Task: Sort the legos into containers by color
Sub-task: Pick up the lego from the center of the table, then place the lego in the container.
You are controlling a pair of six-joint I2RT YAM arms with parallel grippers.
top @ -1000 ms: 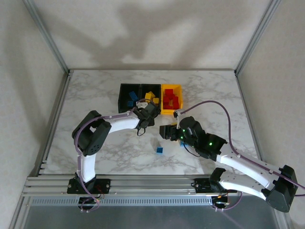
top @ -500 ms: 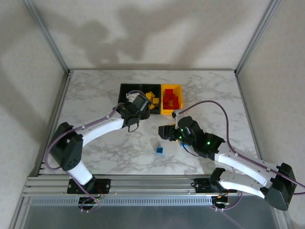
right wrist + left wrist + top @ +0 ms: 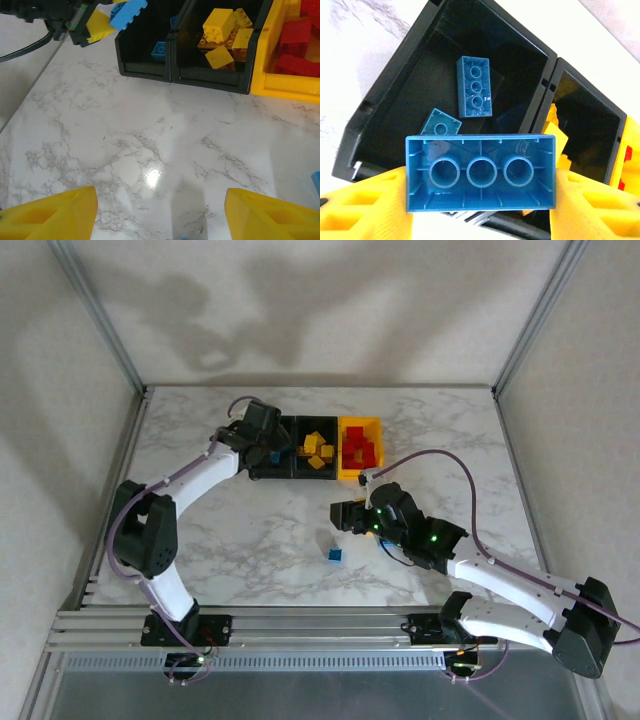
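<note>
marble table (image 3: 200, 530) carries the joined containers (image 3: 318, 476) near its far edge. right pincer (image 3: 160, 215) hangs apart and empty over bare table. left pincer (image 3: 480, 202) is clamped on a blue lego (image 3: 480, 172) above the left black bin (image 3: 385, 115), two blue legos (image 3: 475, 87) inside.

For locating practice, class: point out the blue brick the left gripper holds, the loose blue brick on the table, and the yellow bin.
held blue brick (image 3: 480, 172): left wrist view, hollow underside.
loose blue brick (image 3: 335, 554): top external view, top face.
yellow bin (image 3: 290, 89): right wrist view, front wall.
</note>
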